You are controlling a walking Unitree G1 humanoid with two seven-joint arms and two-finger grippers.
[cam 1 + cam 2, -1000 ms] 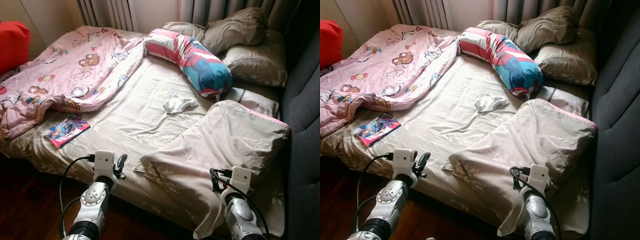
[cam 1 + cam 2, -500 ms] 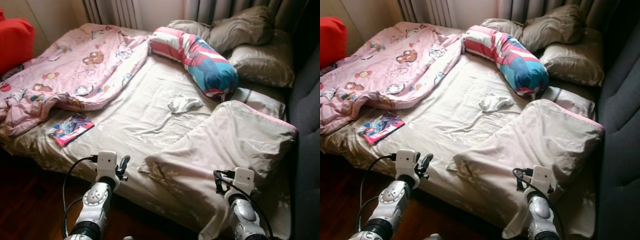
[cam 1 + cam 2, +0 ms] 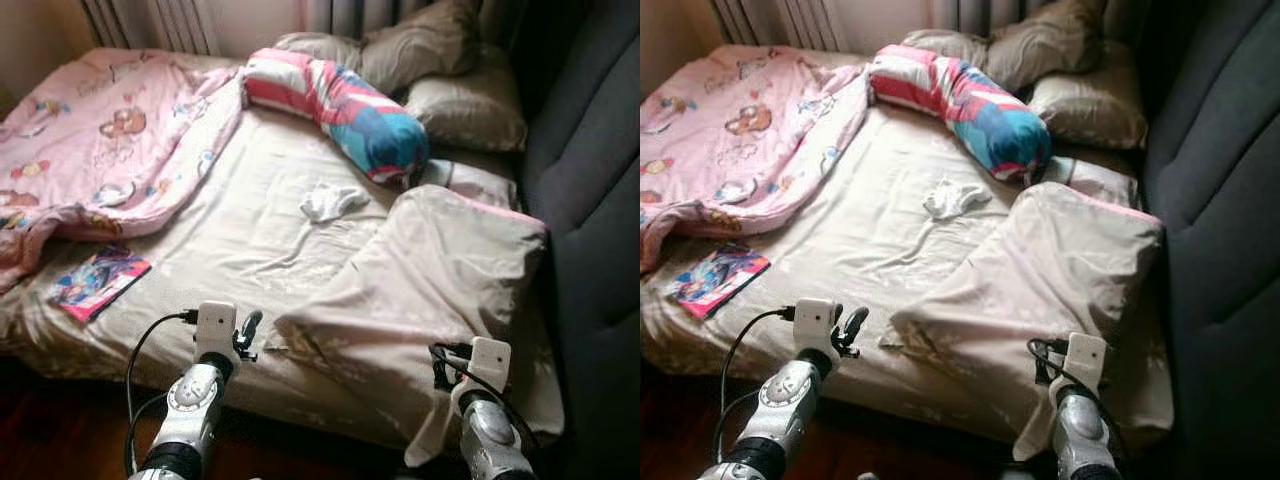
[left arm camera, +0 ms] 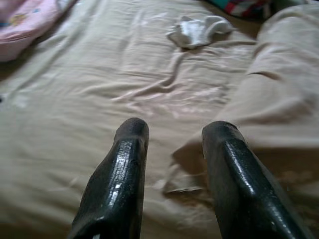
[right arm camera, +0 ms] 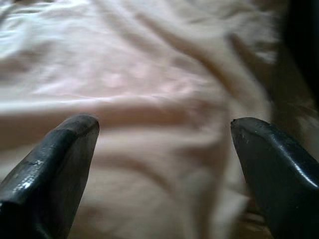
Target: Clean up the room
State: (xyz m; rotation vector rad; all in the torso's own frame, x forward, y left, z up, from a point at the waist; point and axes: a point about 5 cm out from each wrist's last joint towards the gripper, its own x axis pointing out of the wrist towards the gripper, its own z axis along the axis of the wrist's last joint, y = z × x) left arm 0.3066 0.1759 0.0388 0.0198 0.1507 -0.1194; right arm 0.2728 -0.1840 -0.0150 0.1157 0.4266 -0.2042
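While both arms reach over the near edge of the bed point(image 3: 230, 230), the left end effector point(image 4: 172, 132) hovers with fingers narrowly parted by the beige blanket's point(image 3: 440, 270) near corner. Spread wide, the right end effector point(image 5: 164, 129) hangs over that blanket. Farther off lie a white sock point(image 3: 330, 200) mid-bed, a book point(image 3: 98, 283) at left and a pink blanket point(image 3: 90, 150).

Bed point(image 3: 240, 240): beige sheet, centre of frame.
Pink blanket point(image 3: 90, 150): bunched, upper left.
Book point(image 3: 100, 283): left, below the blanket.
White cloth point(image 3: 332, 200): centre.
Folded duvet point(image 3: 440, 280): right.
Left gripper point(image 3: 246, 330): bottom, over bed edge.
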